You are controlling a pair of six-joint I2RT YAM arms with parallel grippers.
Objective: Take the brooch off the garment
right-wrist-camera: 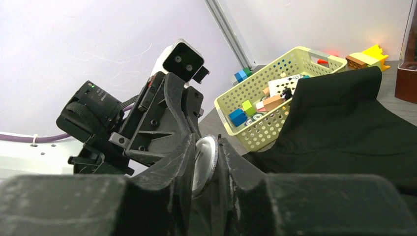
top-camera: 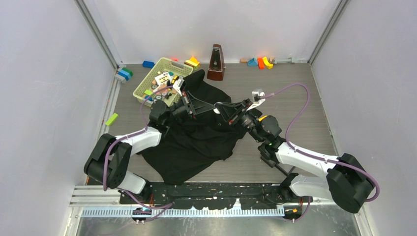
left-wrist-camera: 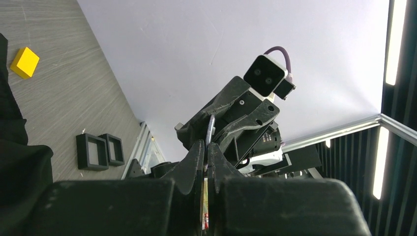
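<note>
The brooch (right-wrist-camera: 204, 162), a small round disc that shows a pale face here, hangs in the air between both grippers. The left wrist view shows only its thin rim (left-wrist-camera: 211, 129). My left gripper (left-wrist-camera: 207, 147) is shut on that rim. My right gripper (right-wrist-camera: 205, 142) has its jaws a little apart, and the disc sits tilted and loose between them. From above, the two grippers (top-camera: 217, 107) meet tip to tip over the black garment (top-camera: 196, 142), which lies crumpled on the table.
A yellow basket (top-camera: 162, 81) of toys stands at the back left, touching the garment. A brown metronome (top-camera: 216, 63) and coloured blocks (top-camera: 260, 62) stand along the back wall. A green block (top-camera: 111, 119) lies left. A yellow block (left-wrist-camera: 24, 62) and two black square trays (left-wrist-camera: 100, 151) lie right.
</note>
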